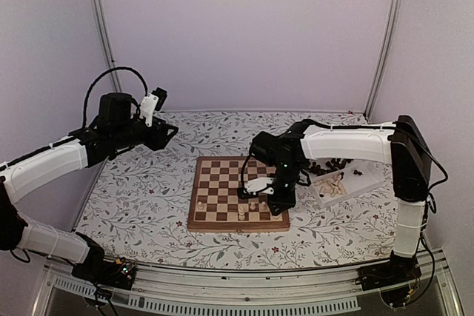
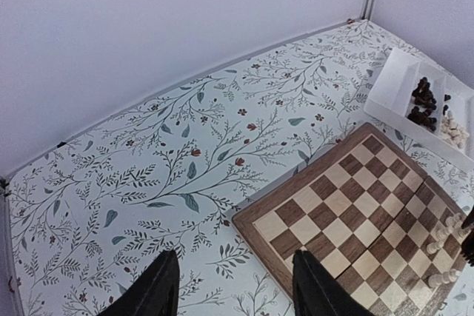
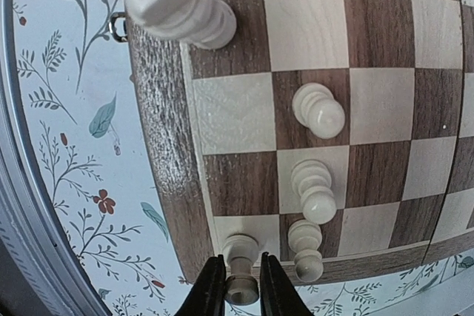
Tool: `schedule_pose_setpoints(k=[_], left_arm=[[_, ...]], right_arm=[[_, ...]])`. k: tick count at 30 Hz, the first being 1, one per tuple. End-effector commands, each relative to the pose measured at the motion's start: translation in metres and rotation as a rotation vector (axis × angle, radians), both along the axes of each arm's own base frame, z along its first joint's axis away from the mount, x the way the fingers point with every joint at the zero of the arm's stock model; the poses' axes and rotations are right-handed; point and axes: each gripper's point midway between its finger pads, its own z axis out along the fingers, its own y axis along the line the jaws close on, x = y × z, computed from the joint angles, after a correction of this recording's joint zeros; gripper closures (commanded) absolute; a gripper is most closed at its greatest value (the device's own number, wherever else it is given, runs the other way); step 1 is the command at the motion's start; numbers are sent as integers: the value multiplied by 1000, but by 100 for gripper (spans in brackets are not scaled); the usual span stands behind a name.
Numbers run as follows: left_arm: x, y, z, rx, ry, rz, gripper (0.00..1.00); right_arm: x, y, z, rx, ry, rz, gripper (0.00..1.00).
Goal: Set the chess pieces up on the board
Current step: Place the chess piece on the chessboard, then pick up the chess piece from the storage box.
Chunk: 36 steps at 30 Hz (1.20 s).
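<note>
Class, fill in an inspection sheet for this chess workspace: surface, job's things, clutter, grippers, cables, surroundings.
Surface: floral cloth, lying flat.
Job's things: board lies centre; cream pieces stand near one edge; loose pieces sit in white tray.
Clutter: nothing seen.
Grippers: right gripper, jaws slightly open around end cream piece; left gripper open, empty.
Cables: black cable loops above left arm.
Surroundings: plain walls, metal posts.

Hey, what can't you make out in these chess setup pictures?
Right wrist: the right gripper's fingertips sit close on either side, so its hold on the pale piece is unsure.
Top external: the right arm covers part of the board.
Left wrist: pieces in the tray are too small to type.
</note>
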Motion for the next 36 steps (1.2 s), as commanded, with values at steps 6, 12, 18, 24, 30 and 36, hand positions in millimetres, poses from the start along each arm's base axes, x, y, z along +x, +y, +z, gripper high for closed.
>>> schedule_pose_setpoints(k=[6, 12, 18, 24, 30, 36], left_arm=[[2, 0, 1, -15, -4, -4, 46], [2, -1, -1, -13, 1, -8, 46], [2, -1, -3, -13, 6, -9, 46], [3, -3, -7, -10, 16, -18, 46], [5, -5, -11, -6, 30, -26, 46], [5, -8, -15, -8, 42, -39, 46]], right_arm=[[-1, 0, -5, -8, 4, 6, 71], [8, 9, 46, 96, -40, 8, 58], [46, -12, 91, 226, -77, -115, 55], [86, -73, 83, 249, -105, -308, 55], [94, -124, 63, 257, -107, -453, 57], [95, -157, 39, 227, -107, -550, 61]])
